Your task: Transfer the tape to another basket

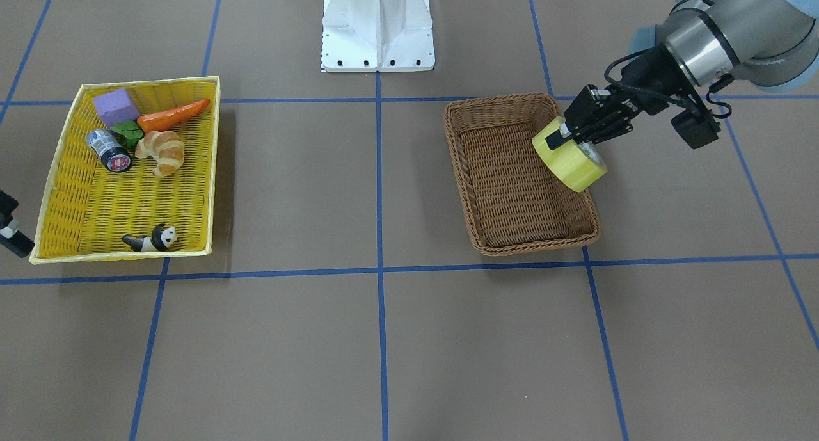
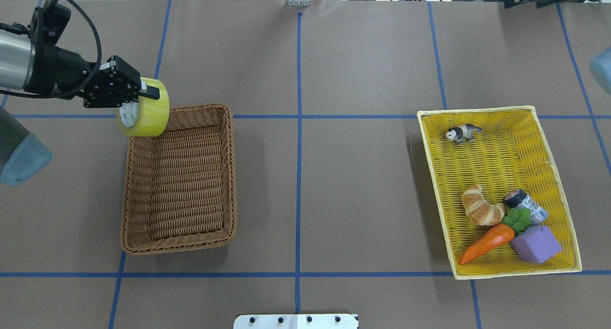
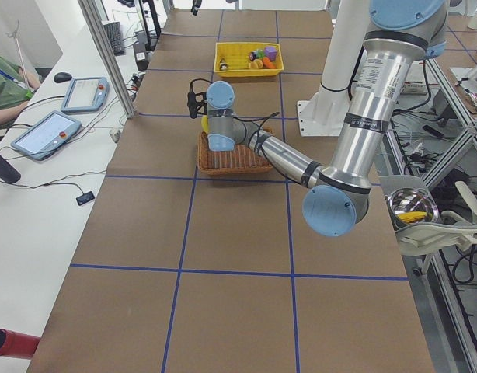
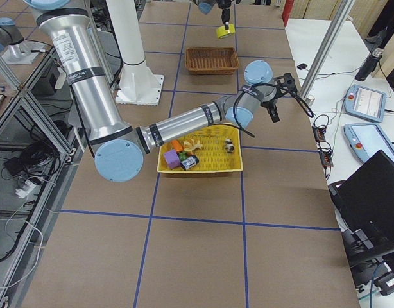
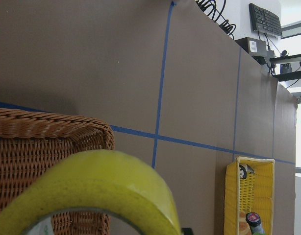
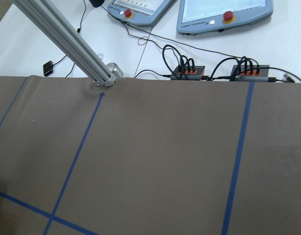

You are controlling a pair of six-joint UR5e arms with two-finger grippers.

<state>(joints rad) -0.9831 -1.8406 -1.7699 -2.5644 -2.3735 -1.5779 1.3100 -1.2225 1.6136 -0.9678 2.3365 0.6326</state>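
Observation:
My left gripper (image 1: 563,140) is shut on the tape (image 1: 576,166), a wide yellow roll with a white core. One finger is inside the core and one is on the outer face. In the overhead view the gripper (image 2: 148,92) holds the tape (image 2: 148,116) in the air over the far left corner of the brown wicker basket (image 2: 176,245). The left wrist view shows the tape (image 5: 101,191) close up, above the basket rim (image 5: 42,127). The basket (image 1: 537,244) is empty. My right gripper (image 1: 13,226) shows only partly at the view's edge. It is open.
A shallow yellow basket (image 2: 515,270) on the right holds a croissant (image 2: 481,207), a carrot (image 2: 487,243), a purple block (image 2: 535,244), a small dark can (image 2: 527,205) and a panda figure (image 2: 462,133). The white robot base (image 1: 379,25) stands at the table's near edge.

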